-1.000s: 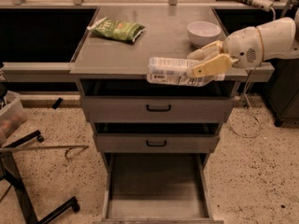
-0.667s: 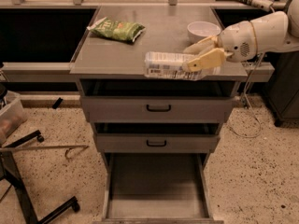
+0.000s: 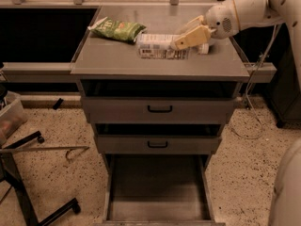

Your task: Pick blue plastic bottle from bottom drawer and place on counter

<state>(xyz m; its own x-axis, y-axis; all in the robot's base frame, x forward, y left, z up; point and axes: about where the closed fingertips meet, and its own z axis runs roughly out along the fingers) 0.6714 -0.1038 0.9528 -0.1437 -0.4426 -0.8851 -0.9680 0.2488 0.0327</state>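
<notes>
Camera view from in front of the cabinet: the hand (image 3: 182,40) reaches in from the right over the desk (image 3: 141,66), on the end of a white arm (image 3: 244,11). Its tan fingers are pinched on the right end of the blue plastic bottle (image 3: 155,46). The bottle's lying sideways near the middle of the desk, can't tell if it's actually touching the surface. A green snack bag (image 3: 114,29) lies flat just left of it. Way down below, the bottom drawer (image 3: 157,187) is pulled out.
</notes>
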